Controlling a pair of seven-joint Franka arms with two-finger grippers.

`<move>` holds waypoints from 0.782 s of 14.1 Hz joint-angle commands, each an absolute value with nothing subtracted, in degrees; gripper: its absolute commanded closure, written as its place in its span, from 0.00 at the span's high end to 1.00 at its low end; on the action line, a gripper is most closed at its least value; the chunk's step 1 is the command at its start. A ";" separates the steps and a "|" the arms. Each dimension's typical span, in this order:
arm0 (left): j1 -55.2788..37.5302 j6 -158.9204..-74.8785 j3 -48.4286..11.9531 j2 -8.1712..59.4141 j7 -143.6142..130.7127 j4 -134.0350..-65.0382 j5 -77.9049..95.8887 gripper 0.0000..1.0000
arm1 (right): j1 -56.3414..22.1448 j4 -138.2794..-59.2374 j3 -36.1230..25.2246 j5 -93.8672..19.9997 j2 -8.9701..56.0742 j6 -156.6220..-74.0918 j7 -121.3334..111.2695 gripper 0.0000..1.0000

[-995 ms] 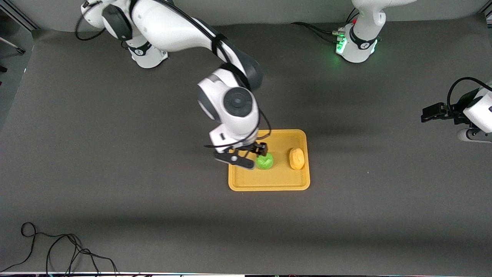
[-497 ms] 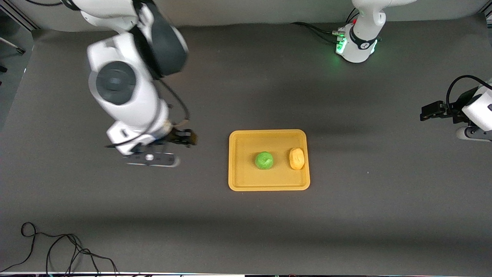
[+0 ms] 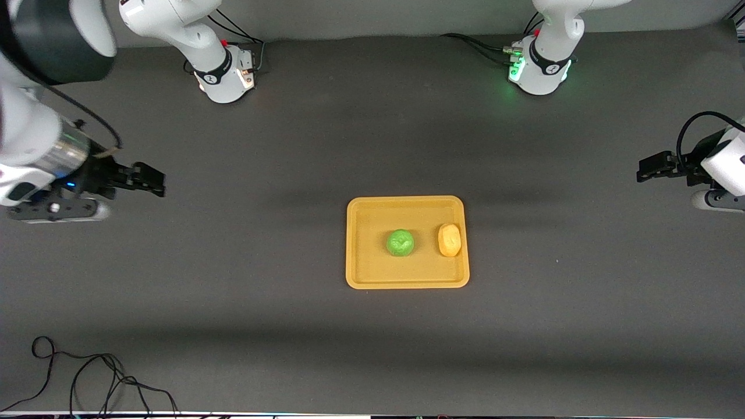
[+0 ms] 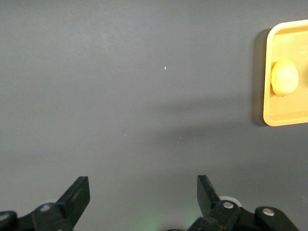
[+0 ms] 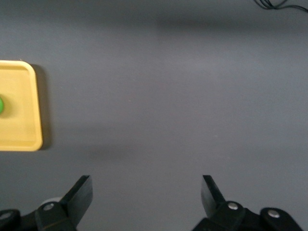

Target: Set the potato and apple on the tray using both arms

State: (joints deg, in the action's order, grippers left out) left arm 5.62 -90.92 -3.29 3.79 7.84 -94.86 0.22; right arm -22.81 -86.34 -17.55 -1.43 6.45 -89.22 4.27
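Jaws apart — bumpy potato (image 3: pixel 449 240), round apple (image 3: pixel 400 242) on rimmed tray (image 3: pixel 407 281)

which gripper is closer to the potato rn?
Left. The left gripper is over bare table toward its own end, on the potato's side of the tray. The right gripper is over the table's right-arm end, with the apple between.

a loose black cable (image 3: pixel 87 378) lies coiled on the dark grey table (image 3: pixel 233 302).
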 commanded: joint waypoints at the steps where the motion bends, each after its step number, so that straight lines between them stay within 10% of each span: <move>1: 5.27 -91.32 -2.90 2.99 8.35 -95.27 0.70 0.99 | -9.38 -90.88 -6.64 0.26 2.64 -91.41 -0.94 1.00; 11: 3.08 -91.14 -3.07 2.72 7.04 -95.54 0.62 0.99 | -0.26 -90.53 -2.64 0.80 1.93 -89.83 -2.99 1.00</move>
State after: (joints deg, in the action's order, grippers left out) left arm 4.57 -90.99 -3.34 3.80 7.82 -94.91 0.25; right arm -0.41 -89.20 -2.77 0.45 3.39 -89.99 -2.10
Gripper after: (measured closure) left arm 0.004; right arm 0.000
